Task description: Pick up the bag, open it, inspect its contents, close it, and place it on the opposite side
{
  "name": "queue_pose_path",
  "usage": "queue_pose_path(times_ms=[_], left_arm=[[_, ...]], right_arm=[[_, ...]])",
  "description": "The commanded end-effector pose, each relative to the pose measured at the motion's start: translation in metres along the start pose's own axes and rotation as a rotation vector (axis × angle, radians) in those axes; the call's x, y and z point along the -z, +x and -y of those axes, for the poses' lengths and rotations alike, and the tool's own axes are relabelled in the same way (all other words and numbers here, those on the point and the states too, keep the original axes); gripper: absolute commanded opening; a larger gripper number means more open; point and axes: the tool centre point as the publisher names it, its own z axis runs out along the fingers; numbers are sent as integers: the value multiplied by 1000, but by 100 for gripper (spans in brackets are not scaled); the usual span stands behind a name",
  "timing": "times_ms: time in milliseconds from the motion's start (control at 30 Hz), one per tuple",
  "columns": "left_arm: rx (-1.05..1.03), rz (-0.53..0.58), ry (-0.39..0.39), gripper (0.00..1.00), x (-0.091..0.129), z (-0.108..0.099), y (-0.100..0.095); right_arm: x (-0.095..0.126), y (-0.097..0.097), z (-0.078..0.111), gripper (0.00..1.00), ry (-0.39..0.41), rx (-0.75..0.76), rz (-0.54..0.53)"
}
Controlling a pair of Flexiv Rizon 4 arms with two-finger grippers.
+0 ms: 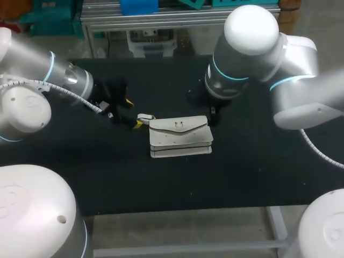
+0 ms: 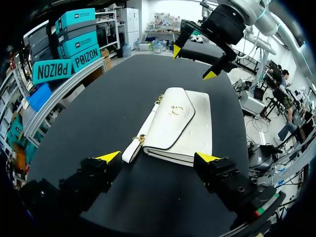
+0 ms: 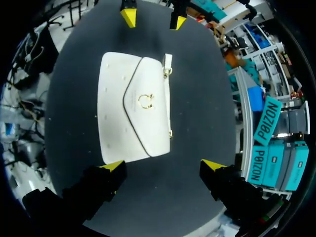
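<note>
A white flap bag (image 1: 180,137) with a gold clasp lies flat and closed in the middle of the black table (image 1: 258,177). Its short strap (image 2: 140,140) runs along the long back edge and pokes out past the end facing my left gripper. My left gripper (image 1: 133,113) stands open just off that end, with the bag (image 2: 180,123) ahead of its fingers and nothing between them. My right gripper (image 3: 162,165) hangs open over the opposite end, above the bag (image 3: 136,106) and apart from it. In the head view its own arm hides most of it. Each wrist view shows the other gripper beyond the bag.
The black tabletop (image 2: 98,103) stretches out on all sides of the bag. Its front edge (image 1: 215,210) runs below the bag in the head view. Nothing else lies on it.
</note>
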Motion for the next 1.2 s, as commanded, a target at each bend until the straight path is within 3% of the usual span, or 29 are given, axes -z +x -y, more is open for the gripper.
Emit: queue_pose_path(times_ms=[33,433,500,600,833,1033,1200], left_arm=[[1,1,-5,100,-2,2,-1],[1,1,-5,100,-2,2,-1],[62,-18,16,100,-3,5,-2],[262,2,35,100,-7,13,-6],[517,140,-101,100,-13,21,-7],[728,154,-184,100,-14,22,-9],[890,190,-214,100,-15,20,-9]], right_arm=[[2,4,0,100,4,-2,13],[2,4,0,100,4,-2,13],[0,-8,0,100,-69,-81,-67],[-4,-23,1,100,-57,-229,-168],[-1,-45,5,100,23,-446,-397],[2,-45,3,100,43,-598,-577],[-2,-43,7,100,36,-839,-707]])
